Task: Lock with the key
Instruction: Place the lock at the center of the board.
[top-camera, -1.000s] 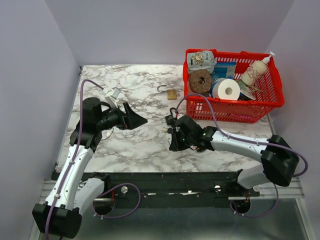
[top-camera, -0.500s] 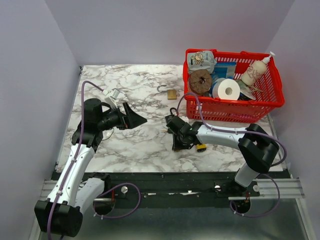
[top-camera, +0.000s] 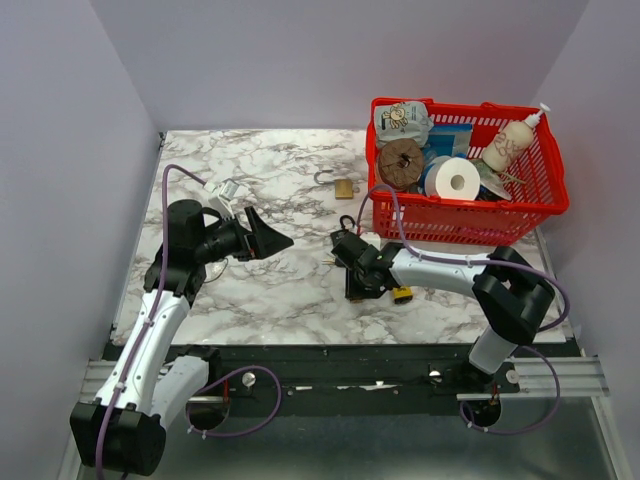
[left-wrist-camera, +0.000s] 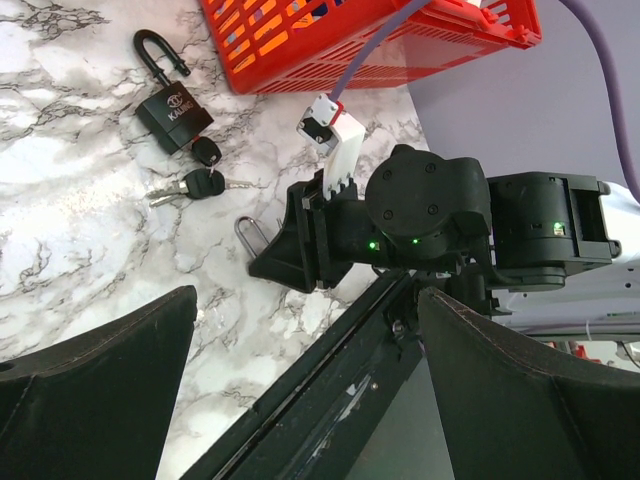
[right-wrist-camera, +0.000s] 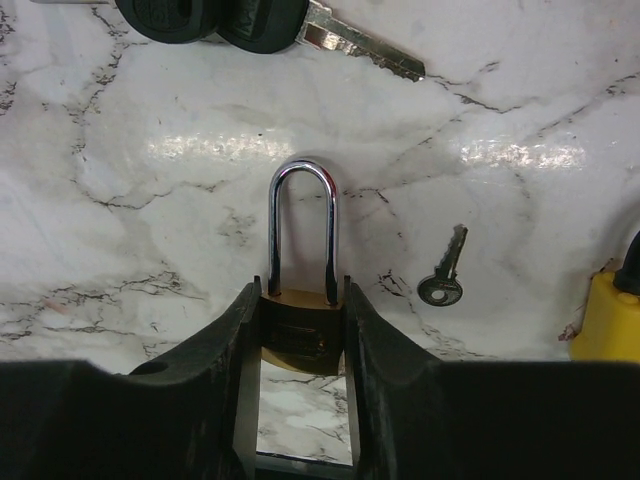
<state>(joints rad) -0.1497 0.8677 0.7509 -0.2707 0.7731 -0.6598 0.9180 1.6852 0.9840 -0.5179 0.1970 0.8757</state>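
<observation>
Lab bench: walled marble tabletop (top-camera: 270, 295)

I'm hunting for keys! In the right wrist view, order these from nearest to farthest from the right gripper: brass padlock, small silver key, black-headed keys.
1. brass padlock: held between the fingers of the right gripper.
2. small silver key: lying a little off to the right.
3. black-headed keys: at the top edge, farthest ahead.

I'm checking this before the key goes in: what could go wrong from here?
1. The right gripper pinches the small brass padlock by its body sides only, so it may twist or slip.
2. The small key lies flat on the table, likely awkward for the open left gripper to lift.
3. The black-headed keys lie close by, so the wrong key could get picked.
</observation>
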